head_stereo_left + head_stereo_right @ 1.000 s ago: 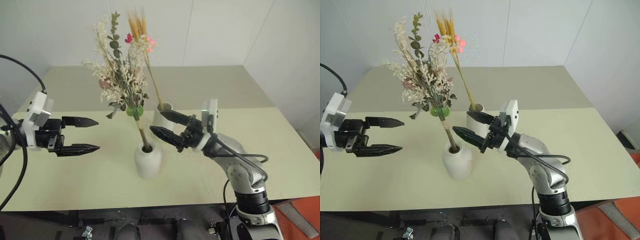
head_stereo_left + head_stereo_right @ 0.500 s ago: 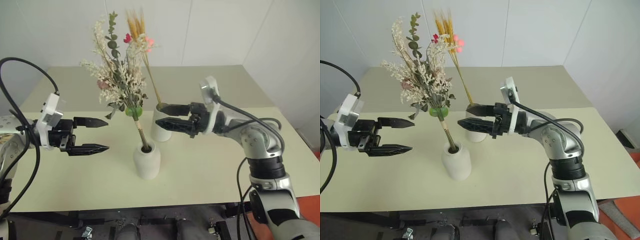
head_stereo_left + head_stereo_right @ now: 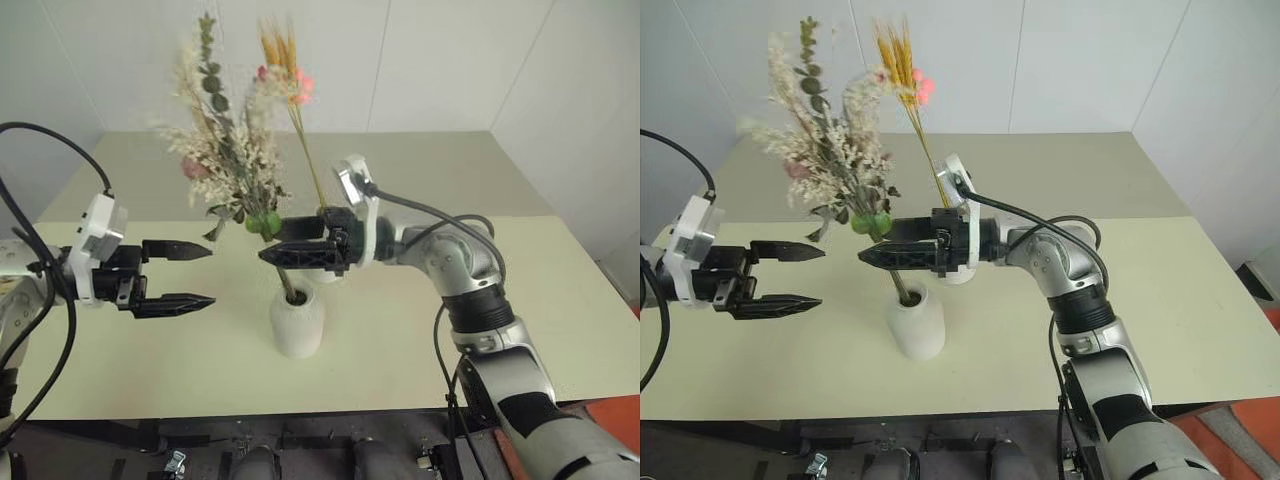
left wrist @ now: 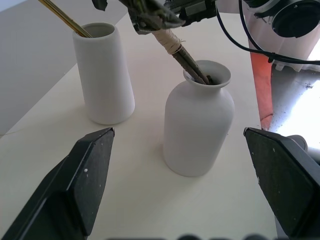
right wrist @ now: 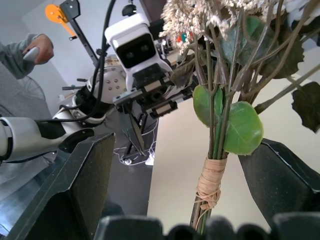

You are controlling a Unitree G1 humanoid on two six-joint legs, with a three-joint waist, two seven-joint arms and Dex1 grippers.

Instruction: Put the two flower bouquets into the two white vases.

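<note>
Bushy bunch of cream-white sprigs w/ green leaves (image 3: 225,150) stands stems-down in short rounded matte white bottle vase (image 3: 297,320), leaning left. Slim bunch of golden wheat ears w/ pink-red blossoms (image 3: 285,60) sits in taller tapered white vase (image 4: 103,72), just behind right pincer. Right pincer (image 3: 275,243) points left, its 2 black fingers apart on either side of the bushy bunch's stems above the bottle vase's neck, not clamped. Left pincer (image 3: 190,275) is apart too, holding nothing, left of the bottle vase on pale green table (image 3: 400,330). Person's hand (image 5: 40,47) in right wrist view.
</note>
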